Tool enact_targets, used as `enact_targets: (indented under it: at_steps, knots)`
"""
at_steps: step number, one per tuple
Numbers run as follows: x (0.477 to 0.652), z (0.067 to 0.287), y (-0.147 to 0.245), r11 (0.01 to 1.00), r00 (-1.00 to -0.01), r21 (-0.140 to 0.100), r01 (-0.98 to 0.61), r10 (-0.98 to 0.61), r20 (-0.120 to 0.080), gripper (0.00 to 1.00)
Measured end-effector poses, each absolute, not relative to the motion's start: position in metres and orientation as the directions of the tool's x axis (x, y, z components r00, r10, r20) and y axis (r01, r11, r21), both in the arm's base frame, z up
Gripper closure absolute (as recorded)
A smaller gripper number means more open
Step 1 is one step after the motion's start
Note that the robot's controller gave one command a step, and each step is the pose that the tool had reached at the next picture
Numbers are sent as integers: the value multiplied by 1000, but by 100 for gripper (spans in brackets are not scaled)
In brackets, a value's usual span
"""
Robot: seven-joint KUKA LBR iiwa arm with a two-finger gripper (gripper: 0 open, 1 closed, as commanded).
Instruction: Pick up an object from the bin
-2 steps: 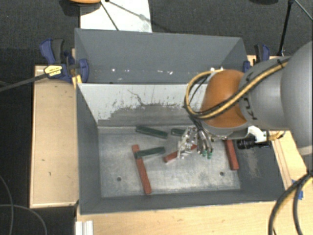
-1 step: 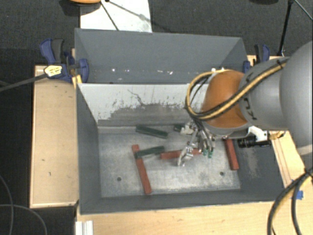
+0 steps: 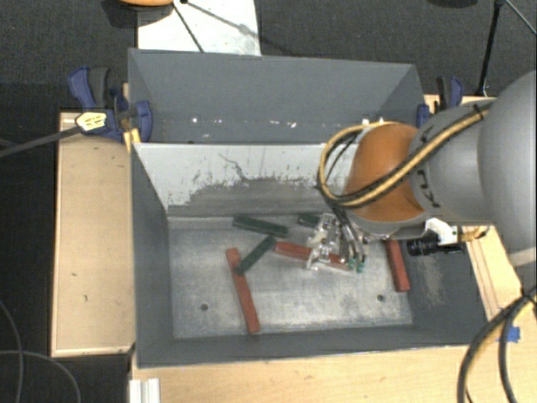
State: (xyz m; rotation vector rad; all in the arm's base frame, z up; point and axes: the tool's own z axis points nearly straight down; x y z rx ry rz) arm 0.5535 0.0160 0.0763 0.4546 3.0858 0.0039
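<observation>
the gripper is over a slim red stick; open or clamped, cannot tell. three red sticks in all; two green sticks left of the gripper.

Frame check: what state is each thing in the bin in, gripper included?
gripper: low over the right end of the middle red bar.
middle red bar: lying flat, partly under the gripper.
long red bar: flat, front left.
slanted green bar: flat, touching the long red bar's far end.
rear green bar: flat, apart.
right red bar: flat, apart.
</observation>
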Motion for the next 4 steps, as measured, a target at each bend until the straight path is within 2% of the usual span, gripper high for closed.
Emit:
enact_targets:
  at_steps: [1, 2, 3, 4]
  knots:
    - [554, 76, 16, 958, -957, 6, 288, 288, -22, 100]
    - [549, 86, 13, 957, -957, 0, 291, 291, 0, 100]
    - [552, 147, 11, 940, -940, -1, 341, 341, 3, 100]
    - [569, 224, 13, 914, -914, 0, 405, 405, -2, 100]
